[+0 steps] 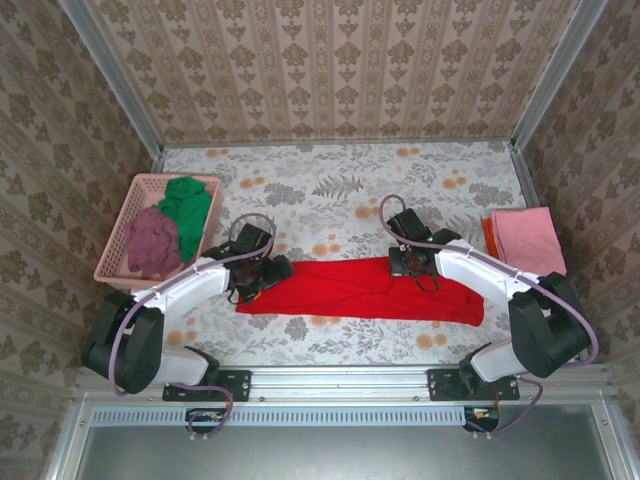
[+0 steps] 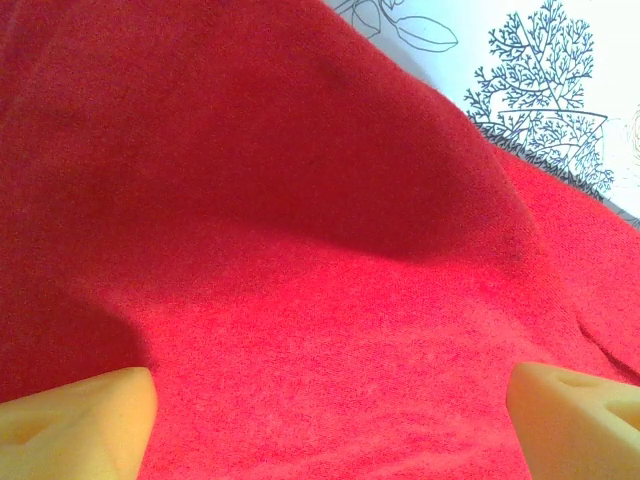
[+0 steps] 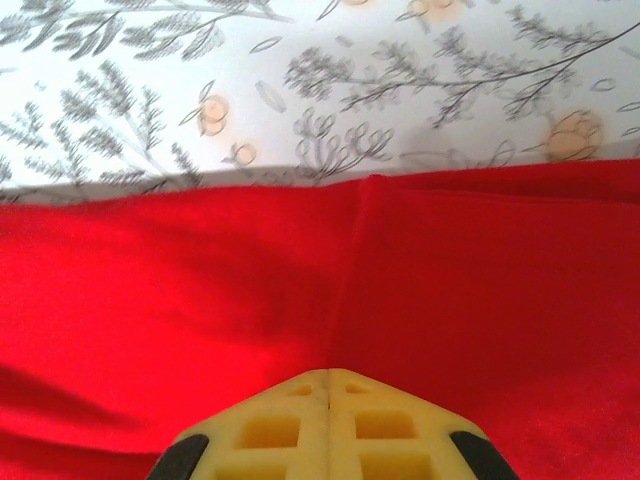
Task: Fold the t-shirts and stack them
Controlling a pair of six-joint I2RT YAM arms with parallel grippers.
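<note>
A large bright red t-shirt [image 1: 340, 292] lies as a long flat band across the near middle of the table. My left gripper [image 1: 264, 277] hovers low over its left end. In the left wrist view that gripper [image 2: 330, 425] is open wide, with red cloth [image 2: 300, 200] spread beneath and between the yellow fingertips [image 2: 80, 420]. My right gripper [image 1: 408, 268] sits at the band's far edge, right of centre. In the right wrist view its fingers [image 3: 330, 385] are pressed together on a raised crease of the red t-shirt [image 3: 200, 290].
A pink lattice basket [image 1: 120, 235] at the left holds a green t-shirt [image 1: 190, 215] and a maroon t-shirt [image 1: 152, 242]. At the right, a folded pink t-shirt [image 1: 528, 238] lies on an orange one [image 1: 489, 235]. Patterned walls enclose the floral tabletop [image 1: 340, 185].
</note>
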